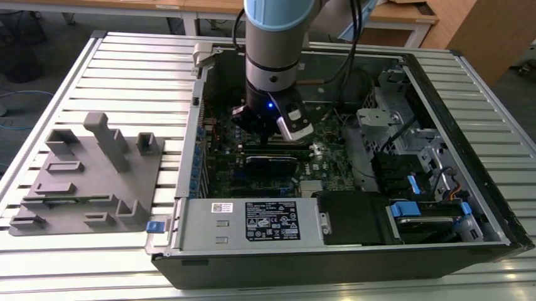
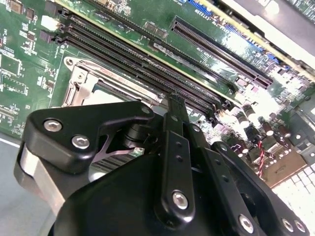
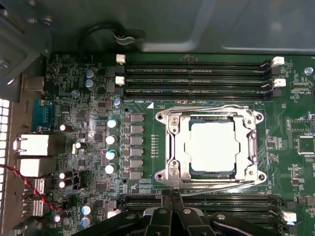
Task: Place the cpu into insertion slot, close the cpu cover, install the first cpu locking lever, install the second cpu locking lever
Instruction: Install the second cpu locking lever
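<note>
Gripper (image 3: pixel 171 196) low over motherboard (image 3: pixel 88 98), fingers pressed together, holding nothing, tips just beside socket edge near wire lever (image 3: pixel 216 184). Cpu (image 3: pixel 211 146) seated in insertion slot (image 3: pixel 183 169); cpu cover (image 3: pixel 172 142) down flat around it. Both levers look lying along frame; latched or not, cannot tell. Judgement: task near end or done. First wrist view gives full socket; second wrist view gives gripper body (image 2: pixel 172 162) plus socket corner; exterior view gives arm inside open computer case (image 1: pixel 469 157), grey fixture block (image 1: pixel 92 175) on table (image 1: pixel 50 94).
</note>
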`<state>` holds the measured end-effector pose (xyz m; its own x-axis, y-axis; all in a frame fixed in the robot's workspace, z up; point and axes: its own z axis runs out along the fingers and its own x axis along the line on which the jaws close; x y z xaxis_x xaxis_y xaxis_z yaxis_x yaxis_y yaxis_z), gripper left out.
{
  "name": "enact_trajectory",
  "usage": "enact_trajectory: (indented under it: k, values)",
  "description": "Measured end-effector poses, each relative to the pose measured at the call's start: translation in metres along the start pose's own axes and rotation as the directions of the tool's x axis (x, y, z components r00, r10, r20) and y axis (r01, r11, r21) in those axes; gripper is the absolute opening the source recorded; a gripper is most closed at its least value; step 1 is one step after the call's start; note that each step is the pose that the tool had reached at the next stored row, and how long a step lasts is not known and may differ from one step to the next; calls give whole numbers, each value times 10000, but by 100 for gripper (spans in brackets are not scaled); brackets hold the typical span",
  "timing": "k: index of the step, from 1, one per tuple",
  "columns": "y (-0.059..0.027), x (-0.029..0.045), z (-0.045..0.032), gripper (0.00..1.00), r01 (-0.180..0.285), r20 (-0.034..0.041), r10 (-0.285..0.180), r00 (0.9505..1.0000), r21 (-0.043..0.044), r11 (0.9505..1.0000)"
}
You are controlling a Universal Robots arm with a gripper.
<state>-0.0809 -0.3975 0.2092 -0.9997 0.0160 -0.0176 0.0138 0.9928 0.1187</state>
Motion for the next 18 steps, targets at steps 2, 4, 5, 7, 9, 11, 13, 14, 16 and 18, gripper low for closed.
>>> enact_trajectory:
  k: [2,4,5,7,9,11,13,14,16,18]
  values:
    - [-3,0,24,11,0,-2,0,10000,-9,10000]
    - [-6,1,52,11,0,-1,0,10000,-32,10000]
    - [-8,1,64,11,0,-1,0,10000,-48,10000]
    - [-11,2,82,11,-1,-3,1,10000,-91,10000]
    - [-11,1,92,11,-2,-4,2,10000,-169,9999]
    - [-11,2,94,11,-6,-4,6,10000,-324,9995]
    - [-11,2,94,11,-9,-6,8,10000,-489,9988]
    - [-11,3,95,11,-10,-6,10,10000,-551,9985]
    - [-11,5,95,11,-13,-7,13,10000,-627,9980]
    - [-12,6,98,11,-13,-7,13,10000,-671,9977]
